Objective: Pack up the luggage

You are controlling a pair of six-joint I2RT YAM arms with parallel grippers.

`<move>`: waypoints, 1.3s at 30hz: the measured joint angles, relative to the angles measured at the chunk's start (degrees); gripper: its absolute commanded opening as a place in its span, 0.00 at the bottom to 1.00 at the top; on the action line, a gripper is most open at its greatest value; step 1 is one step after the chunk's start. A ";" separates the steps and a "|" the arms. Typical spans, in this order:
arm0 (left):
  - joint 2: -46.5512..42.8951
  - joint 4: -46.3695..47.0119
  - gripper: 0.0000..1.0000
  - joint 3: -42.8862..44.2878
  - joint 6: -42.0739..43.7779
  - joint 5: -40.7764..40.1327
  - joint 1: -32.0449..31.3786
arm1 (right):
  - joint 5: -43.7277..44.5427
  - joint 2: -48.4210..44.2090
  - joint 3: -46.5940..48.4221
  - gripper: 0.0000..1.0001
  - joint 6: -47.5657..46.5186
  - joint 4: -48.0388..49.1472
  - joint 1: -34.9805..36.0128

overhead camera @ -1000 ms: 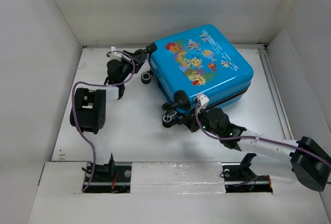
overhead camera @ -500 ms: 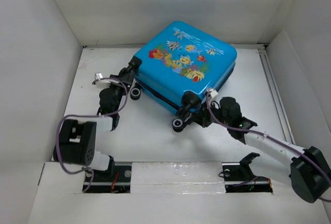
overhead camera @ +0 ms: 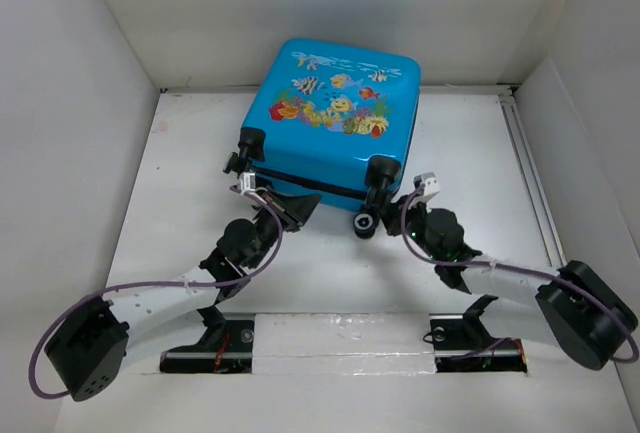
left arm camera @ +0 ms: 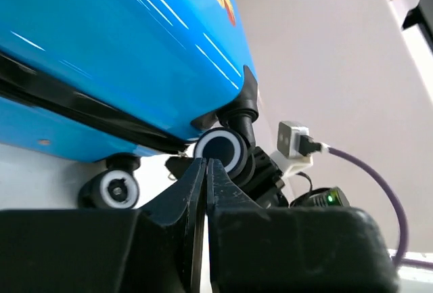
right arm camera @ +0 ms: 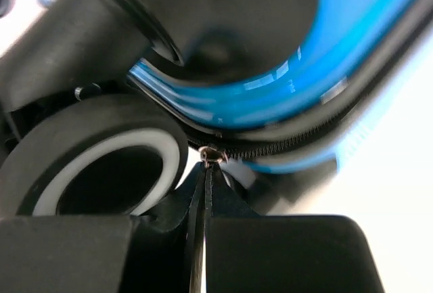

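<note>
The luggage [overhead camera: 335, 103] is a bright blue hard-shell suitcase. It lies shut at the back of the table, fish face up, black-and-white wheels [overhead camera: 365, 224] toward me. My left gripper [overhead camera: 297, 205] is shut and empty, its tip just below the dark zip seam at the near edge. In the left wrist view [left arm camera: 205, 162] it points at a wheel [left arm camera: 221, 149] under the shell [left arm camera: 122, 42]. My right gripper [overhead camera: 392, 215] is by the near right wheel. In the right wrist view [right arm camera: 208, 166] it is shut on the metal zipper pull [right arm camera: 212, 153] of the black zip beside a wheel [right arm camera: 101, 171].
White walls close in the table on the left, back and right. A raised rail [overhead camera: 525, 168] runs along the right side. The right arm's wrist with its white plug [left arm camera: 292, 137] shows just behind the wheel in the left wrist view.
The suitcase has turned so its wheels face me and has shifted left and back. My left arm swung from the far left round to the near edge. My right gripper stayed with the wheel corner.
</note>
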 measured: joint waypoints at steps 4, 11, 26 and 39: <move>1.53 -1.44 0.00 1.29 1.29 -2.47 -2.86 | 9.84 5.09 -3.23 0.00 -2.49 13.27 8.87; 1.77 -13.20 0.60 6.71 5.14 -9.68 -0.76 | 30.36 11.32 -4.79 0.00 -4.59 23.87 18.21; -9.14 -24.46 0.98 8.24 1.05 -6.03 36.96 | 28.22 5.35 -2.95 0.00 -4.15 13.77 16.70; 4.61 -15.50 0.85 8.28 3.85 8.24 41.05 | 19.58 3.50 -2.95 0.00 -3.58 10.86 12.11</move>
